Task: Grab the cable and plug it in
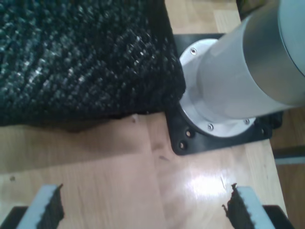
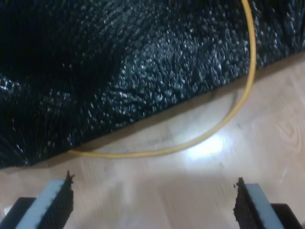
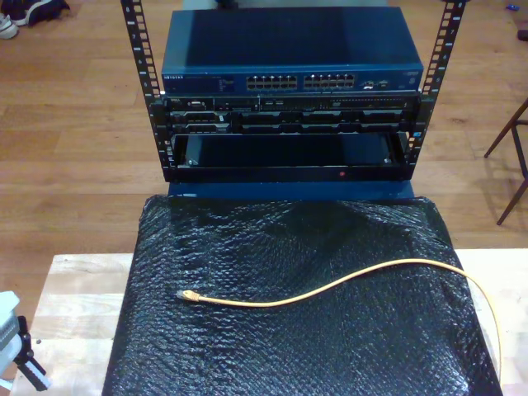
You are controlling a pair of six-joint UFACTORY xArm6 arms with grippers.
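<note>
Cable (image 3: 330, 286): orange-yellow, laid in a shallow wave across a black bubble-textured mat (image 3: 289, 346) in the exterior view. The plug end (image 3: 186, 294) is seen lying on the mat toward the exterior view's left, pointing left. From there the cable is run rightward, arched up near the mat's right edge, then dropped down off that edge toward the exterior view's lower right. No contact w/ either tool is noted.

Second wrist view: a loop of the same cable (image 2: 224, 119) is seen coming off the mat edge (image 2: 119, 86) onto the wooden table (image 2: 157, 191) and curving back under the mat's rim. My second gripper (image 2: 152, 200) is held wide open, both serrated pads (image 2: 57, 202) visible at the frame edge, nothing between them; the cable loop lies beyond the tips, apart from them.

First wrist view: my first gripper (image 1: 143, 207) is likewise spread wide, pads (image 1: 50, 207) empty, bare wood (image 1: 119, 181) below. Ahead are a mat corner (image 1: 86, 57) and a white-and-silver arm base (image 1: 238, 71) bolted to a black plate (image 1: 183, 138).

Exterior view, rear: a rack (image 3: 289, 99) w/ a blue network switch (image 3: 289, 49) on top, its port row (image 3: 301, 82) facing the camera. Part of an arm (image 3: 16, 346) is seen at the exterior view's lower left; which arm cannot be told.
</note>
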